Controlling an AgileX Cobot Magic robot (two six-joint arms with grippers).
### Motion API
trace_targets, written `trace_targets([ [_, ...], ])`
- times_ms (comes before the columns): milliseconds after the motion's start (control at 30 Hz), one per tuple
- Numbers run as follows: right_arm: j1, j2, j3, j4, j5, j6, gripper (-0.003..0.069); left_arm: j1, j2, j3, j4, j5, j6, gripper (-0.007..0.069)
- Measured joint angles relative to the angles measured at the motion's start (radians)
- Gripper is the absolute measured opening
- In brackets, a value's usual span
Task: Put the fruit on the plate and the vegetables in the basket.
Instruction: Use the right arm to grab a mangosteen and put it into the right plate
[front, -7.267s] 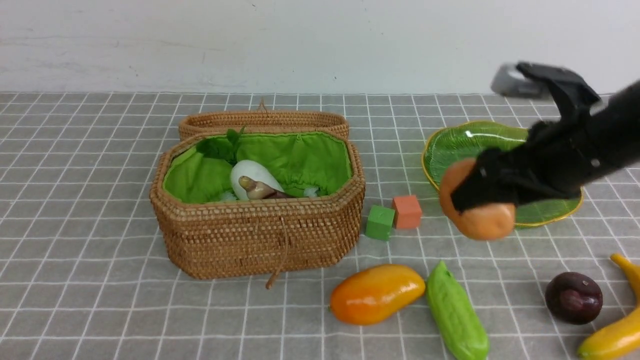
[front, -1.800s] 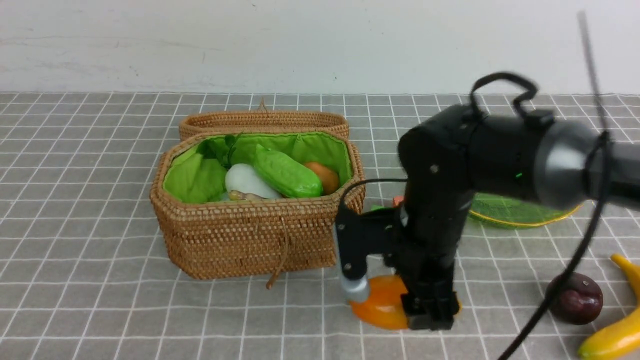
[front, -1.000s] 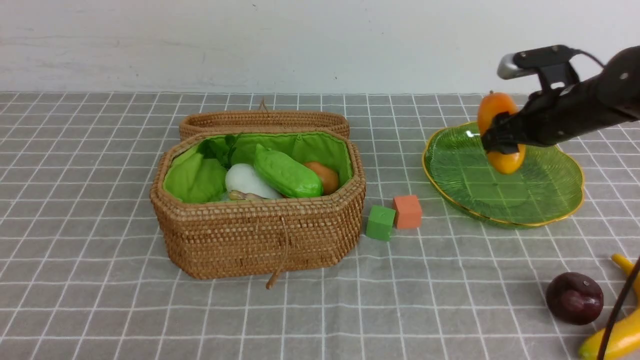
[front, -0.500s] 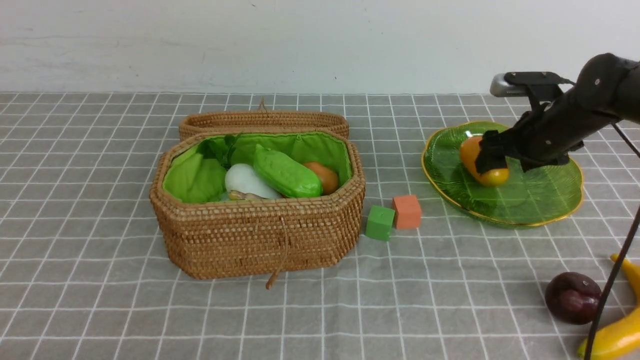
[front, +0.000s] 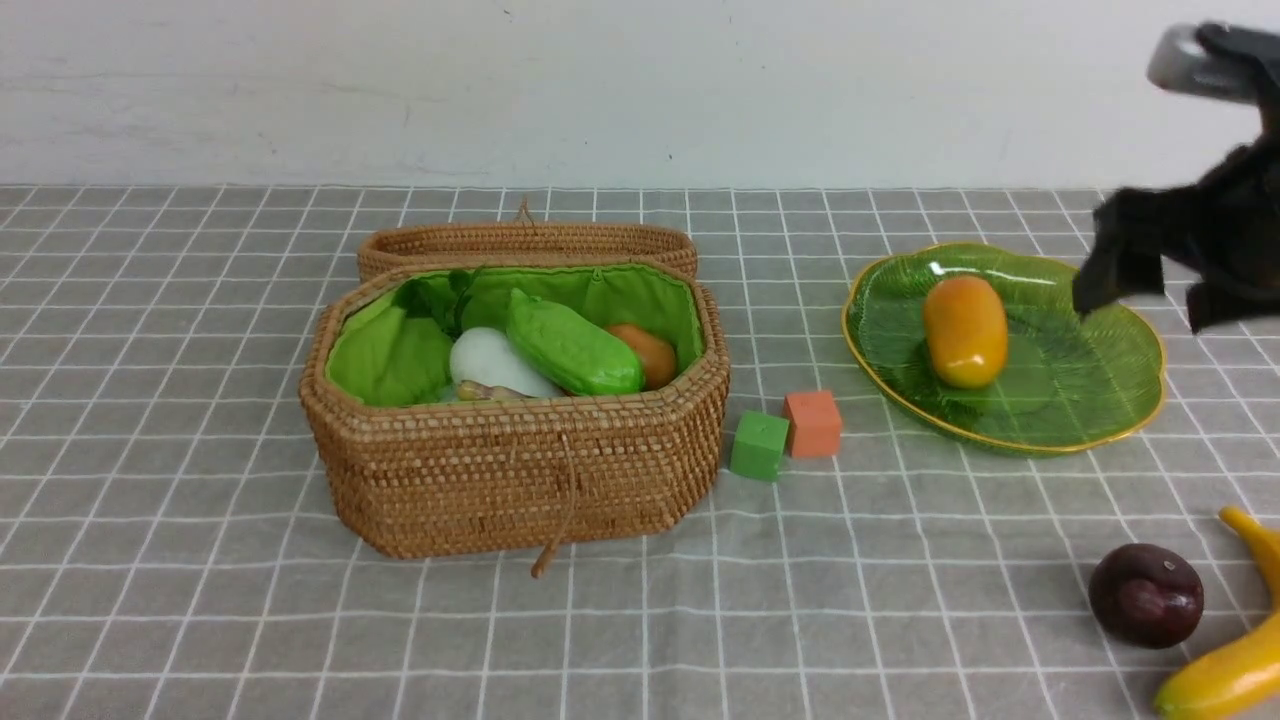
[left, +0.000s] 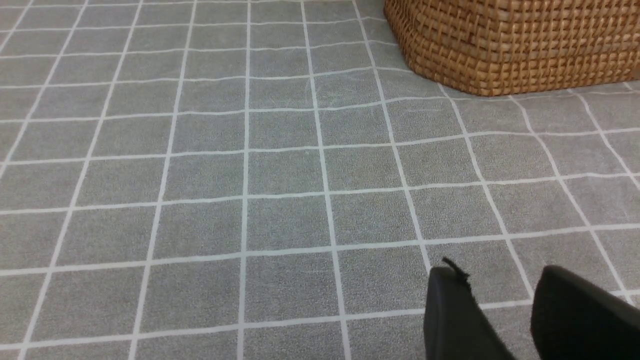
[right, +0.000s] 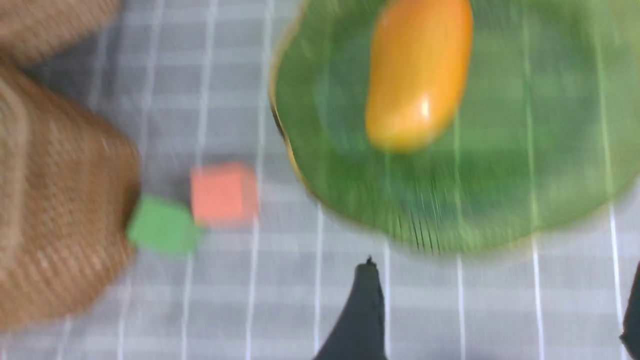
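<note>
Quick status from my side. The mango (front: 964, 330) is lying on the plate (front: 1080, 380), in its left half, with nothing touching it. My right gripper (front: 1140, 308) hangs in the air over the plate's right edge, clear of the mango. It's blurry in the front view, but the wrist view shows both fingers (right: 365, 310) spread wide with only cloth between them, so it's empty.

The other 2 fruits aren't on the plate. The round purple fruit (front: 1146, 595) and the banana (front: 1230, 665) sit just beside each other on the gray checked tablecloth (front: 200, 600), at the front right and well apart from the plate.

The basket (front: 520, 480) stands left of the plate with its lid (front: 525, 243) flipped open behind it. On the green lining (front: 380, 360) I can see the white radish (front: 490, 360), the light green gourd (front: 572, 345) leaning across it, and the potato (front: 650, 352) tucked in at the right. There's a small brownish bit (front: 487, 391) in front of the radish, and I can't tell what it is.

A green cube (front: 760, 445) and an orange cube (front: 814, 423) sit right up against each other between basket and plate.

My left gripper (left: 500, 287) only shows in its own wrist view. Its fingers are a bit apart with cloth visible through the gap, holding nothing, low over the tablecloth with a basket corner nearby.
</note>
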Motion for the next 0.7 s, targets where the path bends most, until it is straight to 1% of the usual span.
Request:
trace_targets([
  [100, 0.0, -0.069, 0.202, -0.007, -0.015, 0.034, 0.0607, 0.0, 0.0, 0.0, 0.0, 0.0, 0.0, 0.0239],
  [200, 0.0, -0.079, 0.3, -0.011, -0.05, 0.038, 0.0596, 0.0, 0.0, 0.0, 0.0, 0.0, 0.0, 0.0239],
  [233, 0.0, -0.077, 0.357, -0.015, -0.095, 0.038, 0.0592, 0.0, 0.0, 0.0, 0.0, 0.0, 0.0, 0.0239],
  [333, 0.0, -0.052, 0.432, -0.026, -0.198, 0.039, 0.0591, 0.0, 0.0, 0.0, 0.0, 0.0, 0.0, 0.0239],
  [367, 0.0, -0.049, 0.435, -0.028, -0.198, 0.039, 0.0591, 0.0, 0.0, 0.0, 0.0, 0.0, 0.0, 0.0239],
  [400, 0.0, -0.026, 0.454, -0.037, -0.239, 0.039, 0.0591, 0.0, 0.0, 0.0, 0.0, 0.0, 0.0, 0.0239],
  [500, 0.0, 0.03, 0.462, -0.053, -0.287, 0.039, 0.0578, 0.0, 0.0, 0.0, 0.0, 0.0, 0.0, 0.0239],
  [633, 0.0, 0.07, 0.463, -0.067, -0.304, 0.039, 0.0528, 0.0, 0.0, 0.0, 0.0, 0.0, 0.0, 0.0239],
  [667, 0.0, 0.071, 0.463, -0.069, -0.316, 0.039, 0.0501, 0.0, 0.0, 0.0, 0.0, 0.0, 0.0, 0.0239],
  [700, 0.0, 0.071, 0.463, -0.071, -0.317, 0.039, 0.0501, 0.0, 0.0, 0.0, 0.0, 0.0, 0.0, 0.0239],
])
